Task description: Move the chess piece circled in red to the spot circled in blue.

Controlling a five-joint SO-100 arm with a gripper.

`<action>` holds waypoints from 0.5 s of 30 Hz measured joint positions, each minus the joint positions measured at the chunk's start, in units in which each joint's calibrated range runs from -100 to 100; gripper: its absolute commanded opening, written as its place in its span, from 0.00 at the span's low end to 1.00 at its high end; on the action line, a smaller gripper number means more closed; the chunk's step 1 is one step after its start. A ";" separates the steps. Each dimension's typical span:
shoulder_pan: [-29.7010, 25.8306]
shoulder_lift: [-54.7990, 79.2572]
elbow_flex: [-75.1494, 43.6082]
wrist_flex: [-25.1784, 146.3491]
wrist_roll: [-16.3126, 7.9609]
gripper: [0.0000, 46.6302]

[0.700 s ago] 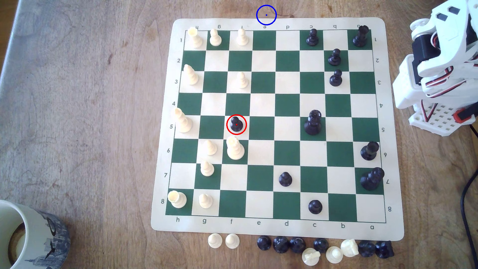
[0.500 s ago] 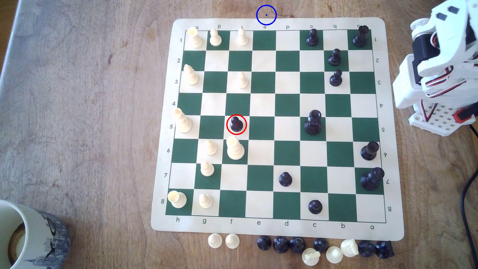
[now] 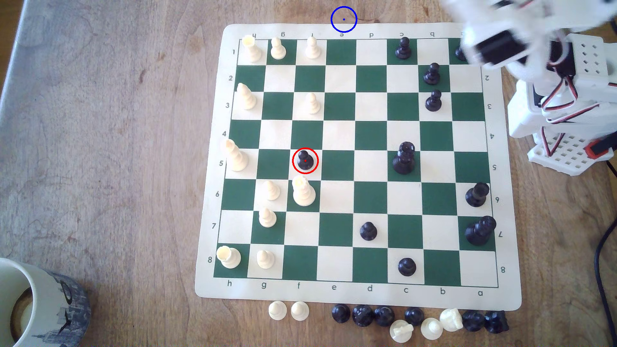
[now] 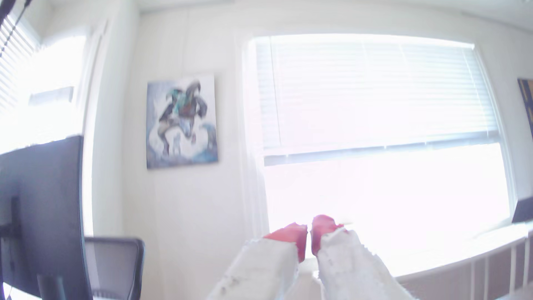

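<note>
The black pawn [image 3: 305, 160] ringed in red stands upright on a cream square of the chess mat [image 3: 507, 293], in the row marked 5 and the file marked f, just above the tall cream piece [image 3: 303, 192] in the exterior view. The blue-circled spot [image 3: 344, 19] is bare brown wood touching the mat's upper edge above the letter e, well apart from the pawn. The white arm [image 3: 507, 46] is blurred over the mat's upper corner on the exterior view's right, far from the pawn. In the wrist view the gripper [image 4: 308, 235] points at a bright window [image 4: 375, 115], its red-tipped fingers [image 4: 291, 233] nearly together with only a thin slit between, nothing held. Off the mat's lower corner on the exterior view's left sits a mug [image 3: 50, 293] holding a ring of brown liquid at its bottom.
</note>
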 measured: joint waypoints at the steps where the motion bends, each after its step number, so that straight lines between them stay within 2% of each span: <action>1: -0.22 0.00 0.00 3.82 0.00 0.08; 3: -0.29 0.17 -0.45 9.80 -0.05 0.00; 9: -1.92 2.18 -4.61 30.84 -0.63 0.02; 12: -3.02 8.71 -9.40 34.90 -0.73 0.00; 15: -2.80 19.52 -17.98 41.35 -0.73 0.06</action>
